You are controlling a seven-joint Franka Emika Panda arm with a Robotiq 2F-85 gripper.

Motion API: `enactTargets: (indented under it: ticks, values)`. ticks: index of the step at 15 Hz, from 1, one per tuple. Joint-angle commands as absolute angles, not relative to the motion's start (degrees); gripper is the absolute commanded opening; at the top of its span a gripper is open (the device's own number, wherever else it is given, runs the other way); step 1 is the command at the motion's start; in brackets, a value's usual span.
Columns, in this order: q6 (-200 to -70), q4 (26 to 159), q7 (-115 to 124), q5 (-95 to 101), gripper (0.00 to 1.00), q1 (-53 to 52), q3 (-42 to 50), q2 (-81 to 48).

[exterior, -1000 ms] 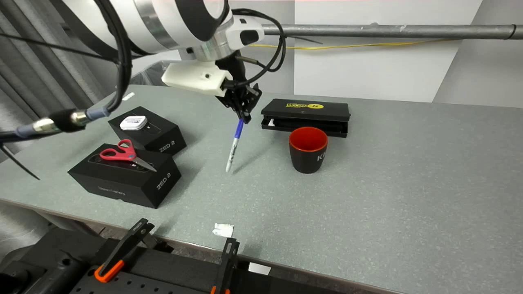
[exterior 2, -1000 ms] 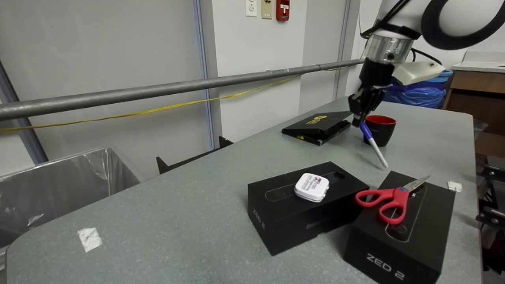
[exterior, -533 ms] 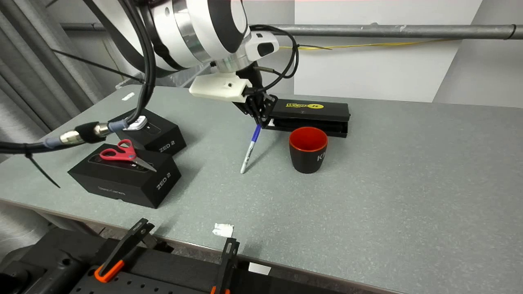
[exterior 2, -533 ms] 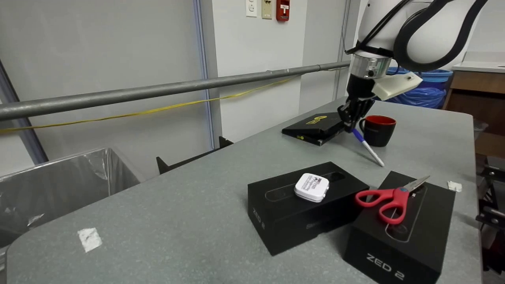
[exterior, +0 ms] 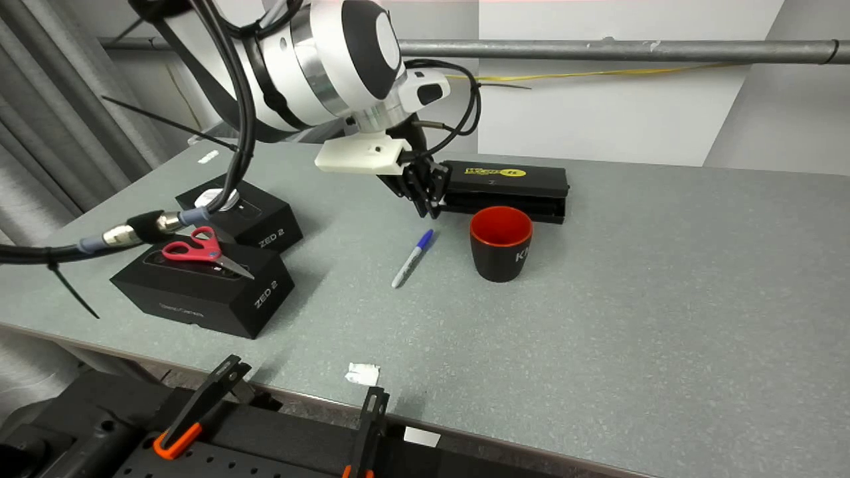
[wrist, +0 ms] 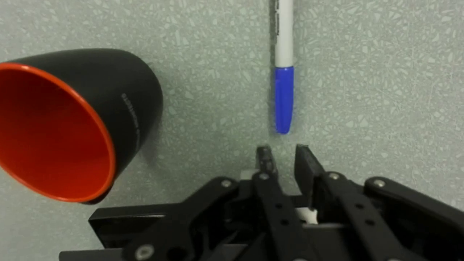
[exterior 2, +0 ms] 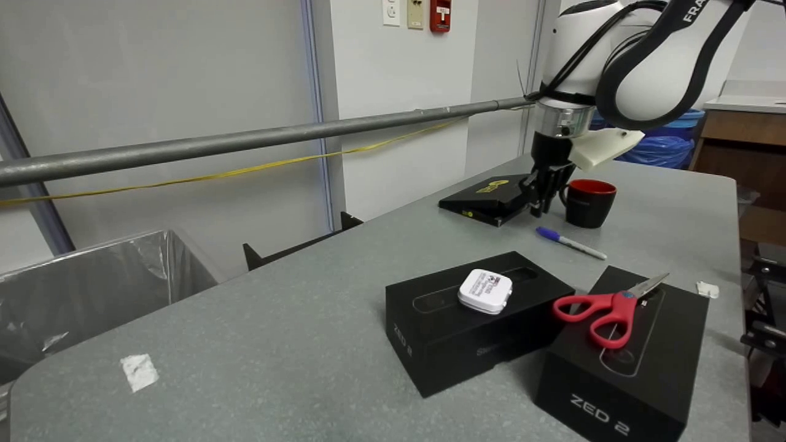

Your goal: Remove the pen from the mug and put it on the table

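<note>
Right, wrist view: the pincer (wrist: 283, 148) stands with its fingers slightly apart, only bench (wrist: 217, 108) showing between the tips. Just ahead lies the pen (wrist: 284, 69), blue cap toward the pincer, its long axis running straight away, all but lined up with that gap; its far end is cut off by the frame. The mug (wrist: 79, 123) stands off to one side, touching neither.

Over to an exterior view, and the pen (exterior: 412, 259) is flat on the bench, out of the mug, cap end just short of the tips, no contact showing. The long black box (exterior: 503, 189) sits close behind the pincer.

Now in an exterior view, the pen (exterior 2: 571, 243) lies between the mug and the ZED 2 box (exterior 2: 651, 362) under the red-handled scissors (exterior 2: 621, 301); the cap is the farther end, the tips hanging above and beyond it.

So the putting-down looks done. A straight lift should leave the pen lying; a shove along that axis could catch its cap.
</note>
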State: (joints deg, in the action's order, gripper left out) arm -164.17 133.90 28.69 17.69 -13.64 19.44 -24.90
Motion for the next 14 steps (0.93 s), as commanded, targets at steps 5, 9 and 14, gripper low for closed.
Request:
enactTargets:
  ticks: [5, 9, 14]
  values:
    - [-163.35, 135.71, 26.39, 16.43, 0.86, -13.0, 19.04, -19.84]
    - [-161.17, 135.91, 23.57, 14.94, 1.0, -10.67, 16.93, -17.55]
    - [-162.11, 135.01, 25.57, 16.64, 1.0, -11.19, 17.57, -19.05]
